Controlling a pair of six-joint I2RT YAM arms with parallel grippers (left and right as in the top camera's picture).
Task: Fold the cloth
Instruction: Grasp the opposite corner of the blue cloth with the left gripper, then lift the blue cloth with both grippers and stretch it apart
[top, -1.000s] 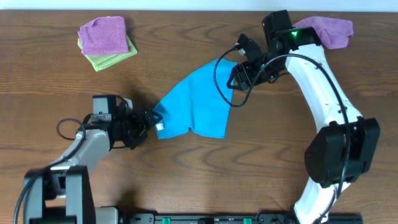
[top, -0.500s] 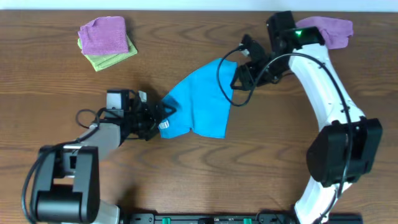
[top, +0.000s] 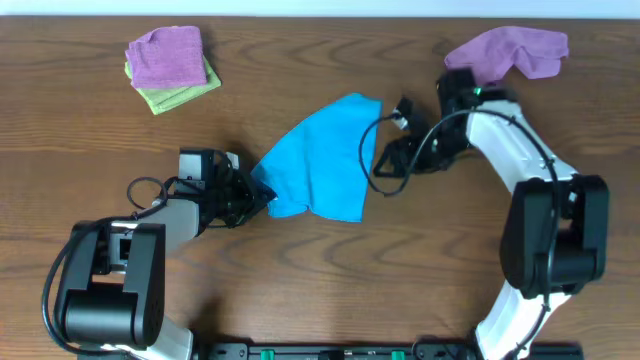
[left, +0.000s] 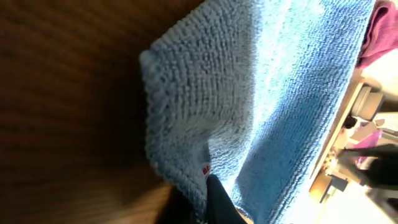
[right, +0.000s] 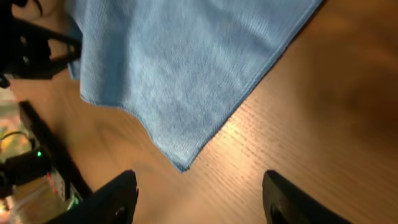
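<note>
A blue cloth (top: 320, 150) lies crumpled flat on the wooden table, running from its upper right corner down to the left. My left gripper (top: 262, 197) is shut on the cloth's lower left corner; in the left wrist view the cloth (left: 249, 93) folds up between the dark fingertips (left: 217, 199) beside a small red-and-white tag. My right gripper (top: 385, 165) hovers open just off the cloth's right edge. In the right wrist view a corner of the cloth (right: 180, 68) points down between the two spread fingers (right: 118, 199), which touch nothing.
A purple cloth (top: 165, 52) lies folded on a green one (top: 188, 93) at the back left. Another purple cloth (top: 510, 48) lies bunched at the back right, just behind my right arm. Bare wood surrounds the blue cloth.
My left gripper slid right onto the cloth's lower left corner and shut on it. My right gripper moved from the cloth's upper right corner toward me along the right edge, staying open.
</note>
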